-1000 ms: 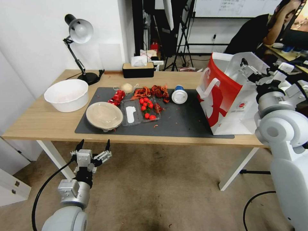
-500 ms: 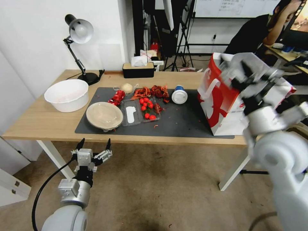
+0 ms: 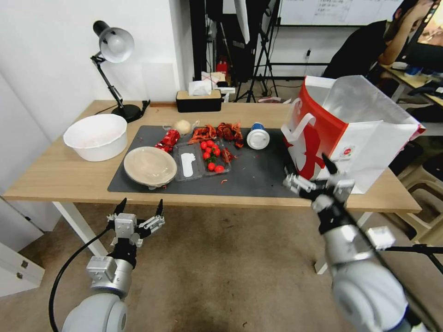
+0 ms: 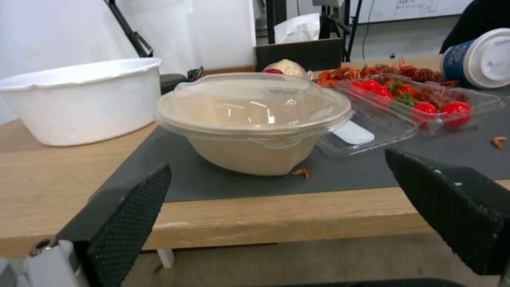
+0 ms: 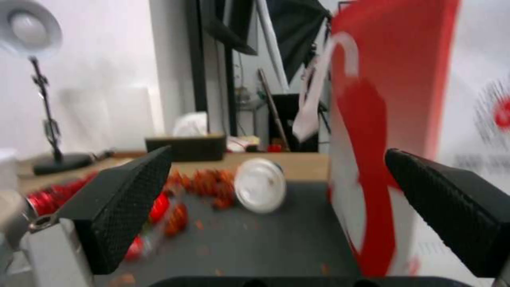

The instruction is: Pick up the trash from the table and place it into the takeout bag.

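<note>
While the left arm hangs below the near table edge and the right one is raised above it, their jaws are spread wide and grasp nothing. The right gripper [image 3: 310, 174] sits at lower right of the head view, just before the takeout bag [image 3: 339, 136], fingers pointing at its red side. The left gripper [image 3: 140, 207] sits at lower left, below the round beige lidded bowl [image 3: 150, 165].

The bag stands upright at the right end of the light-wood table [image 3: 55, 177], on the dark grey mat [image 3: 263, 173]. It bears a red figure print, a white loop handle and a small red logo whose writing is too small to read.

Mid-frame on the mat lie a clear clamshell tray [image 3: 203, 159] of red tomatoes, crayfish shells [image 3: 219, 132], a crumpled red wrapper [image 3: 168, 139], a beige wad [image 3: 182, 126] and a tipped blue cup with white lid [image 3: 257, 135]. A white tub [image 3: 96, 136] stands at left.
</note>
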You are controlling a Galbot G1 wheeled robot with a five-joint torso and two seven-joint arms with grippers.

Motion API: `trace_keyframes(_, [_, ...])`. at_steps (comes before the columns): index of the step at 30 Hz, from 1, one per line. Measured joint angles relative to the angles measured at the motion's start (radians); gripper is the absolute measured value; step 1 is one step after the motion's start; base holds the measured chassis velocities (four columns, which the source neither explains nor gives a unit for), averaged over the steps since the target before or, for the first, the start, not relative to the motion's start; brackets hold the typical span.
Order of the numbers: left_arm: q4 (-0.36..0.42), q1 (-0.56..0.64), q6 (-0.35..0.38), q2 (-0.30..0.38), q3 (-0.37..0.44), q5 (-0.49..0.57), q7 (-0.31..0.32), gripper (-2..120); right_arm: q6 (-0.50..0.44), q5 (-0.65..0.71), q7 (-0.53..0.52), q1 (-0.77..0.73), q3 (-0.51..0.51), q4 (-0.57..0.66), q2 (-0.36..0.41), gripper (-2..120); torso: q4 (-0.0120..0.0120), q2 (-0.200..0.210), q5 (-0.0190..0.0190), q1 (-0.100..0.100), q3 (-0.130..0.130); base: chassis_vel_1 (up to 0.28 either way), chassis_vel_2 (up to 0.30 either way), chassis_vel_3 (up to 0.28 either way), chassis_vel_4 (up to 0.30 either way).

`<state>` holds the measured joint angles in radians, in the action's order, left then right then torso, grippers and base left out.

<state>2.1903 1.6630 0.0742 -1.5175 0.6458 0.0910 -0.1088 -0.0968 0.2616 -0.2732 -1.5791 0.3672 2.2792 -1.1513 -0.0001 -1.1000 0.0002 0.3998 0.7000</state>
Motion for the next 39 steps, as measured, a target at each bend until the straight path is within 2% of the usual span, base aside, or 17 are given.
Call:
trace_keyframes(7, [-0.003,-0.004,-0.001,0.011,0.003,0.012,0.000,100,-0.099,-0.086,-0.047,-0.064,-0.059,-0.081,-0.032,100,0.0001,0.000,-0.0003,0.000,0.000,0.000,0.000,0.000,0.000])
trace_keyframes(19, [-0.006,-0.006,-0.002,0.024,0.007,0.024,0.000,100,-0.139,-0.116,-0.101,-0.095,-0.087,-0.146,-0.064,100,0.0001,0.000,-0.0002,0.000,0.000,0.000,0.000,0.000,0.000])
trace_keyframes(28, [-0.010,-0.008,-0.002,0.025,0.006,0.024,0.001,100,-0.137,-0.115,-0.103,-0.085,-0.086,-0.146,-0.072,100,0.0001,0.000,-0.0003,0.000,0.000,0.000,0.000,0.000,0.000])
trace_keyframes(39, [-0.015,-0.010,-0.002,0.024,0.000,0.023,-0.001,100,-0.040,-0.064,-0.135,0.072,-0.106,-0.145,-0.059,100,0.0001,0.000,-0.0002,0.000,0.000,0.000,0.000,0.000,0.000])
